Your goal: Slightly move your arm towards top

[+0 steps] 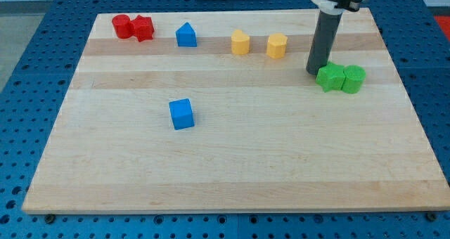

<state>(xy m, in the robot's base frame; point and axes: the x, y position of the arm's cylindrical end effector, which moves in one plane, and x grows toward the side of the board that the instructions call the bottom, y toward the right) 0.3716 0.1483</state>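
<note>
My tip (314, 72) rests on the wooden board (232, 176), touching the upper-left edge of the green star-shaped block (330, 78), which sits against the green cylinder (354, 79); the rod has no jaws. Left of my tip lie two yellow blocks (276, 46) (240, 42), farther left the blue house-shaped block (185, 35) and two red blocks (122, 26) (143, 28), the blue cube (181, 114) lower left
</note>
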